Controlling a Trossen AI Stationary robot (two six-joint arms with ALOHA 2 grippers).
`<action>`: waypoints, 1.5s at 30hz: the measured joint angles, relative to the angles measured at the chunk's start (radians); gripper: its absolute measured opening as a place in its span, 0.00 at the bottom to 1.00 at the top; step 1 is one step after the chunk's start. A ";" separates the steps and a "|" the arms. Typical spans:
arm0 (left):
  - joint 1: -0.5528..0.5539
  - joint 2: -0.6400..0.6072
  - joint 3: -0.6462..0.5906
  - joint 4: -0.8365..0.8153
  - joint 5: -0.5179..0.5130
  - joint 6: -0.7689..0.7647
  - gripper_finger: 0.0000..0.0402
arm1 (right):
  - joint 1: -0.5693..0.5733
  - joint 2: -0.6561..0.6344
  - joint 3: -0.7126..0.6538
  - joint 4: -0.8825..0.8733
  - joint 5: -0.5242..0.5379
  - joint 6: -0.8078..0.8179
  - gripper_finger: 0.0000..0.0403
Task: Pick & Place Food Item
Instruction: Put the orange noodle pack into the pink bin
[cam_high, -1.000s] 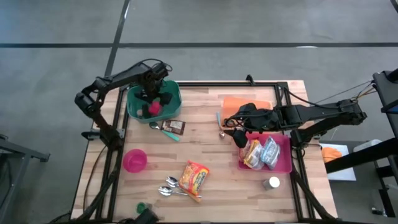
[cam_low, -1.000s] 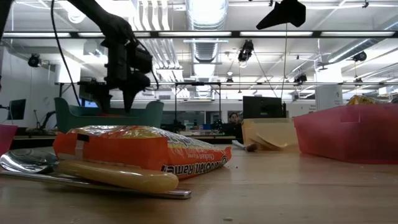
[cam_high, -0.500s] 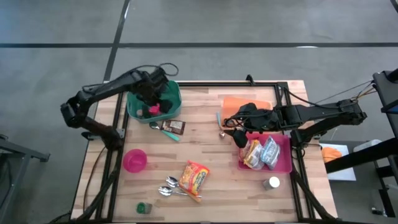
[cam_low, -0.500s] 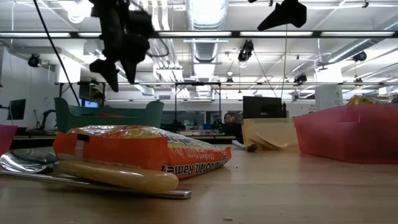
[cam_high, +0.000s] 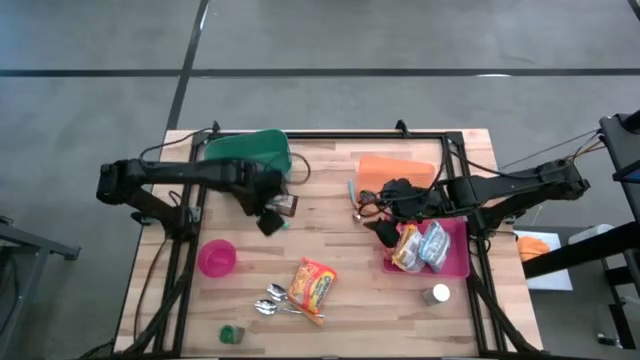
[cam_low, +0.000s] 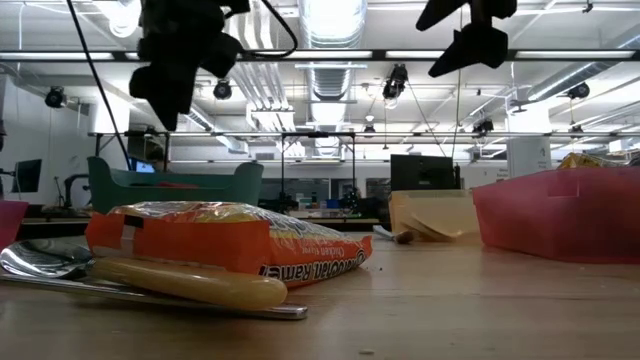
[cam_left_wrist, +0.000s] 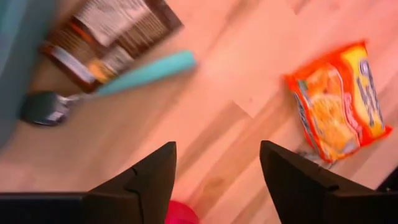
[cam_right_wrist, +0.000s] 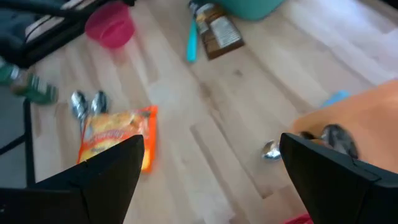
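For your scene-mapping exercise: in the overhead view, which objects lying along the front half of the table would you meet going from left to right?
Round pink plastic bowl → small green bottle → cluster of metal spoons → orange instant ramen packet → pink rectangular plastic tray holding snack packets.

The middle of the wooden table (cam_high: 330, 235) lies bare, a broad lane running from the back edge down toward the ramen packet (cam_high: 314, 283). Left of that lane the left gripper (cam_high: 270, 219) hangs over the brown packet (cam_high: 284, 204) and teal-handled spoon (cam_left_wrist: 118, 78), just beside the green bin (cam_high: 247, 152). On the right the right gripper (cam_high: 385, 229) crowds the pink tray (cam_high: 458, 262) and the orange bin (cam_high: 395, 168). Near the front, the spoons (cam_high: 272, 300), pink bowl (cam_high: 217, 257) and small green bottle (cam_high: 231, 333) narrow the left corner; a small jar (cam_high: 437, 294) stands at the front right.
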 joint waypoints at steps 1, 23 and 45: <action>-0.029 0.000 -0.010 0.011 0.000 -0.019 0.56 | 0.011 0.000 -0.008 0.007 -0.005 -0.007 0.92; -0.265 0.000 -0.247 0.567 0.083 -0.576 0.55 | 0.099 0.122 -0.095 0.102 -0.095 0.154 0.92; -0.354 -0.003 -0.260 0.542 0.071 -0.546 0.55 | 0.093 0.642 0.168 0.158 -0.257 0.000 0.92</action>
